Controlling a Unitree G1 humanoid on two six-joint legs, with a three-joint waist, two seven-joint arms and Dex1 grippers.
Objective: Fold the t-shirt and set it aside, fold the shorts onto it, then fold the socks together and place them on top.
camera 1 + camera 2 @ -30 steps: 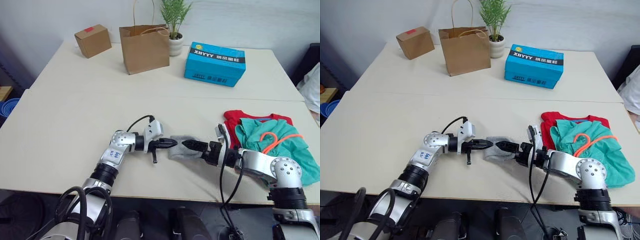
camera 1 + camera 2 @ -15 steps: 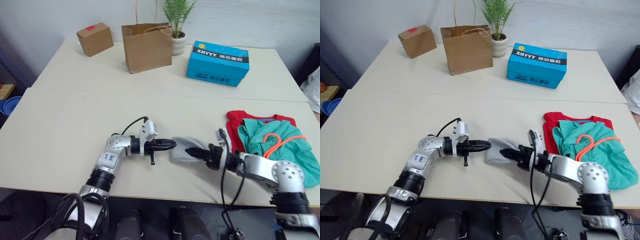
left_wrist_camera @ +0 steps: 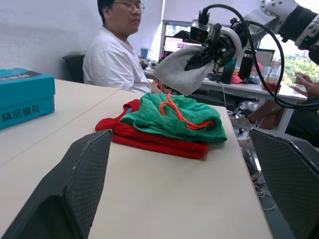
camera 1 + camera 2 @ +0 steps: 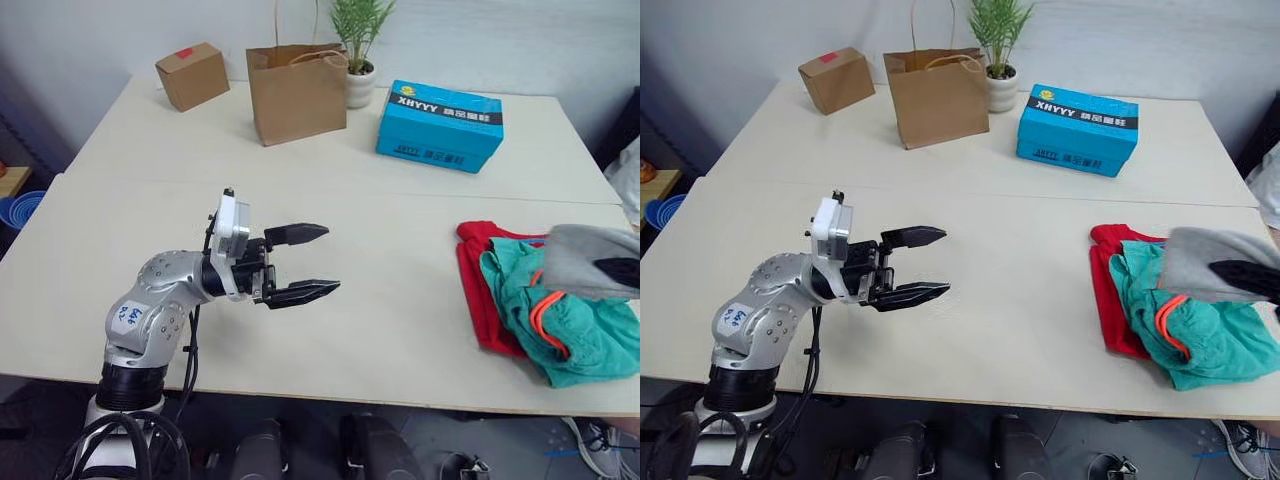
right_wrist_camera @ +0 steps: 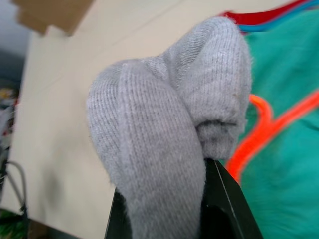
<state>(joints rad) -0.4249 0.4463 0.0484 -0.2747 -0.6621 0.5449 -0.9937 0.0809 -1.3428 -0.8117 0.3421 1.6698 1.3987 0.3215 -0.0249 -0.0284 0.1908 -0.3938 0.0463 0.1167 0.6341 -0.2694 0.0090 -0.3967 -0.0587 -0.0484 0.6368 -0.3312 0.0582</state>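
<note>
Beige table [image 4: 150, 200]: red t-shirt [image 4: 472, 280] at right edge, teal shorts [image 4: 570, 330] stacked on it. Blue "XHYYY" box [image 4: 440, 126] near back. Right gripper [image 3: 202, 56] pinching knit grey socks [image 4: 585, 258] above pile. Left gripper [image 4: 300, 263] spread, empty.

Right gripper [image 4: 1248, 276]: cut off by the edge of the head views, one dark finger showing against the grey socks [image 4: 1205, 262]; arm behind it out of frame. In the right wrist view the socks cover both fingers only partly. T-shirt [image 4: 478, 278]: mostly hidden under the shorts [image 4: 570, 335], a red strip showing along the left side and back corner. Shorts run off the edge; drawstring [image 4: 541, 318] partly covered by the socks. Person [image 3: 115, 55] in the left wrist view: lower body hidden behind the table [image 3: 164, 199].
</note>
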